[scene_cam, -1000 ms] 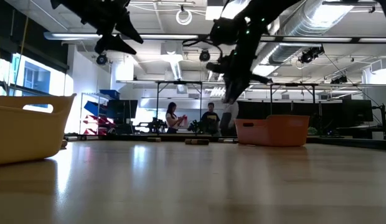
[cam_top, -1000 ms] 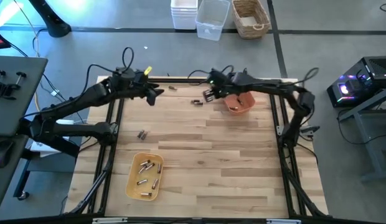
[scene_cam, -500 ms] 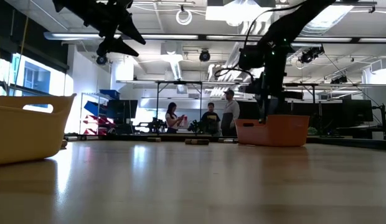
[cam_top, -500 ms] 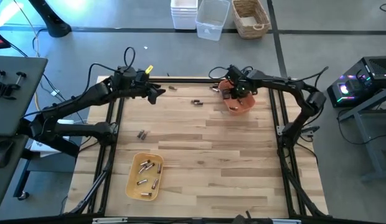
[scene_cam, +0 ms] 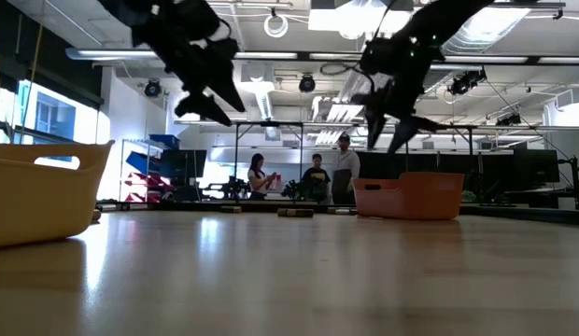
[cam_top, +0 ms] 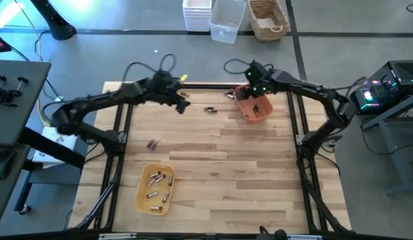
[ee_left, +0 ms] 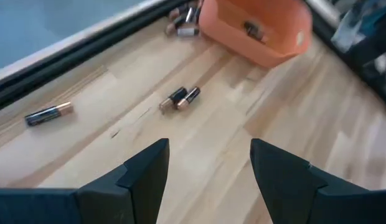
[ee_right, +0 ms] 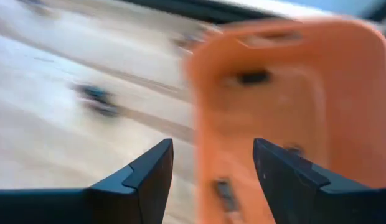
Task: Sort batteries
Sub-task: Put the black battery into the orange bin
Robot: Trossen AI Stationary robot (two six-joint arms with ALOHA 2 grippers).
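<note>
High view: left gripper (cam_top: 182, 105), fingers apart and empty, hangs over the table's (cam_top: 220, 180) upper left, near a pair of batteries (cam_top: 210, 109) at upper centre. Right gripper (cam_top: 252, 88), fingers likewise apart and empty, hovers above the orange tray (cam_top: 254, 111) at upper right, which holds batteries. Lower left: yellow tray (cam_top: 155, 189) containing several cells; loose batteries (cam_top: 152, 143) lie above it.
</note>
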